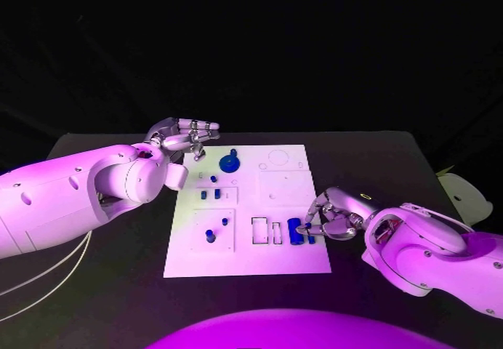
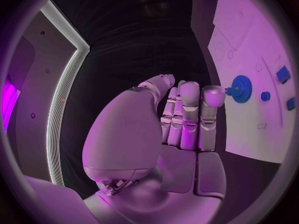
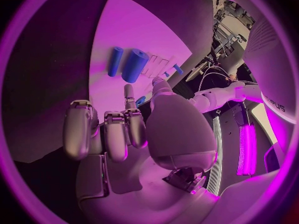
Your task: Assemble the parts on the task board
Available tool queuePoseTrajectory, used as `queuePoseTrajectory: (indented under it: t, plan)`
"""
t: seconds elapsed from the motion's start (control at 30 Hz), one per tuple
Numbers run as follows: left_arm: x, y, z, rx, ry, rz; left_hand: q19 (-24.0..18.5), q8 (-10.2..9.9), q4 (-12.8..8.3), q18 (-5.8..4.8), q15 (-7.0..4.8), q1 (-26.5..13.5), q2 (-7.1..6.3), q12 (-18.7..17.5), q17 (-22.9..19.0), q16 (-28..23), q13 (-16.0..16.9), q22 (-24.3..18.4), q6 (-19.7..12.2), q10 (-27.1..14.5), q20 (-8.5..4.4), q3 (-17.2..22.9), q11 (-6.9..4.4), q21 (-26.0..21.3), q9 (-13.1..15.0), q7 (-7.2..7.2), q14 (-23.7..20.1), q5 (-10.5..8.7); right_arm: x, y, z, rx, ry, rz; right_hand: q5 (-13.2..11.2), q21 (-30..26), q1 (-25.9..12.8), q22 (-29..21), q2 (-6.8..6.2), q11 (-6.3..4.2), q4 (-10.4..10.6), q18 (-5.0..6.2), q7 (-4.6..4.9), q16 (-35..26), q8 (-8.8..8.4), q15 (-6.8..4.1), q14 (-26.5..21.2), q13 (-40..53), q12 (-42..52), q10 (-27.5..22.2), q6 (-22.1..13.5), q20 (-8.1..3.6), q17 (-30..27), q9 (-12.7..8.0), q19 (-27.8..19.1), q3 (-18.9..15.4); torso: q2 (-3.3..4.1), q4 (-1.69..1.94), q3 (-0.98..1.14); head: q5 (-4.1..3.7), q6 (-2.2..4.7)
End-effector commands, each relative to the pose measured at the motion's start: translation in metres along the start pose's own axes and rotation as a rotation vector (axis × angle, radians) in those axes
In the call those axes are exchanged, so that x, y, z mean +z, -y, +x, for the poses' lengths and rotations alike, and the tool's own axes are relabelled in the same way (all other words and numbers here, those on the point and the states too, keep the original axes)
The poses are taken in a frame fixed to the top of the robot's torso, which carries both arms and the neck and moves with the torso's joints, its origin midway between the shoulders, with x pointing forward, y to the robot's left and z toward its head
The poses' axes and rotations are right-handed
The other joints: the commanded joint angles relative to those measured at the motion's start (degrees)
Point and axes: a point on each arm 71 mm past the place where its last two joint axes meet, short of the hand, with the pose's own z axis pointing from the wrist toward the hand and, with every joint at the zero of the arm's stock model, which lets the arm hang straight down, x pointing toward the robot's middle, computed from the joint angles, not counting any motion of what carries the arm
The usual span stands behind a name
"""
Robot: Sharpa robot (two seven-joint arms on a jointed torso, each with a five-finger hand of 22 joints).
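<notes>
The white task board point(image 1: 275, 258) lies mid-table. On it are a blue gear point(image 1: 230, 158), several small blue pieces point(image 1: 210, 194) in its left recesses, and two blue cylinders point(image 1: 303, 233) near its right front. My left hand point(image 1: 187, 138) hovers at the board's far left corner, fingers extended side by side and holding nothing; the left wrist view shows the left hand point(image 2: 184, 117) with the gear point(image 2: 240, 88) just beyond its fingertips. My right hand point(image 1: 327, 219) sits at the board's right edge beside the cylinders, fingers curled in on nothing. The right wrist view shows the right hand point(image 3: 118, 129) a little apart from the cylinders point(image 3: 134, 64).
A white object point(image 1: 467, 196) rests at the table's right edge. Pale cables point(image 1: 42, 269) hang off the left side by my left arm. Bare black tabletop point(image 1: 126, 254) lies on both sides of the board.
</notes>
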Motion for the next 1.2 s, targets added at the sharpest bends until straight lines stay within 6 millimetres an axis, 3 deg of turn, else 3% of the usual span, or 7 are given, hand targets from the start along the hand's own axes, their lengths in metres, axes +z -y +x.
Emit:
queuePoseTrajectory:
  t: [0.03, 0.2, 0.9, 1.2]
  plan:
    - [0.000, 0.001, 0.002, -0.008, -0.021, 0.009, -0.20, -0.05, -0.33, 0.51, -0.12, 0.17, 0.34, 0.13, 0.05, -0.19, 0.08, 0.01, -0.45, -0.44, 0.24, 0.00, 0.10, -0.24, -0.08, -0.09, -0.34, 0.03, 0.003, 0.000, 0.005, -0.045, 0.014, 0.019, -0.14, -0.23, -0.43, 9.00, 0.17, 0.14, 0.00, -0.75, 0.01, 0.21, 0.20, 0.02, 4.87, 5.21, -0.06, 0.10, -0.34, -0.02, 9.56, 0.09, 0.81, -0.41, -0.03, 0.08, -0.05, -0.08, -0.06]
    - [-0.001, 0.001, 0.002, -0.008, -0.021, 0.008, -0.20, -0.05, -0.33, 0.51, -0.12, 0.17, 0.34, 0.13, 0.05, -0.19, 0.08, 0.01, -0.45, -0.44, 0.24, 0.00, 0.10, -0.24, -0.08, -0.09, -0.34, 0.03, 0.009, -0.002, 0.012, -0.049, 0.013, 0.019, 0.24, -0.34, -0.54, 8.99, 0.58, 0.12, -0.03, -0.73, -0.02, 0.20, 0.34, 0.01, 4.86, 5.22, -0.10, 0.07, -0.45, -0.02, 9.53, 0.31, 0.77, -0.59, -0.01, 0.06, -0.13, 0.03, -0.16]
    - [-0.003, 0.001, 0.000, -0.009, -0.026, -0.001, -0.24, -0.03, -0.31, 0.53, -0.11, 0.08, 0.34, 0.19, 0.00, -0.21, 0.10, -0.08, -0.49, -0.52, 0.25, -0.05, 0.11, -0.35, -0.09, -0.08, -0.34, 0.02, 0.021, -0.003, 0.033, -0.086, -0.045, 0.041, 2.16, -0.76, -0.74, 8.96, 1.49, 0.03, -0.04, -0.66, -0.14, 0.04, 0.90, -0.06, 4.75, 4.96, -0.43, -0.23, -0.59, -0.06, 9.15, 1.09, 0.63, -1.24, -0.02, -0.03, -0.10, 0.90, -0.41]
    - [-0.003, 0.001, 0.000, -0.009, -0.027, -0.003, -0.24, -0.03, -0.31, 0.53, -0.11, 0.08, 0.34, 0.19, 0.00, -0.21, 0.10, -0.08, -0.49, -0.52, 0.25, -0.05, 0.11, -0.35, -0.09, -0.08, -0.34, 0.02, 0.026, -0.004, 0.042, -0.088, -0.062, 0.049, 2.35, -0.93, -0.62, 8.92, 1.61, -0.01, -0.10, -0.63, -0.18, 0.03, 1.01, -0.07, 4.74, 4.90, -0.49, -0.29, -0.54, -0.07, 9.12, 1.21, 0.58, -1.28, -0.14, 0.17, -0.16, 0.92, -0.51]
